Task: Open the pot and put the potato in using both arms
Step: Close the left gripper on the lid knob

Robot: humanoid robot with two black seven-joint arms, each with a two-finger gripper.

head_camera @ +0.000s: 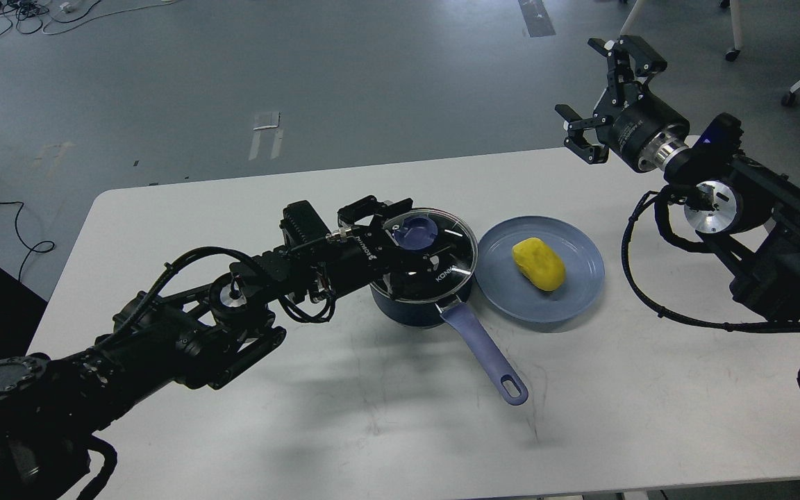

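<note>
Pot [419, 305]: dark navy saucepan, mid-table, lavender-blue handle with loop hole pointing near-right; glass lid [435, 253] with blue knob [414, 231] still seated on it, rim lettering reads "KONK…", rest cut off. Potato [539, 263]: smooth yellow oval, on blue plate [573, 295] just right of pot. Left gripper [400, 232] over the lid, fingers around the knob; whether clenched, cannot tell. White wrist lettering, unreadable. Right gripper [598, 97] raised at far right, fingers spread, empty, well apart from potato.

Blue plate [584, 292] on white table [386, 430], grey floor [303, 69] w/ black cables [4, 17], white chair legs [733, 31] beyond.
</note>
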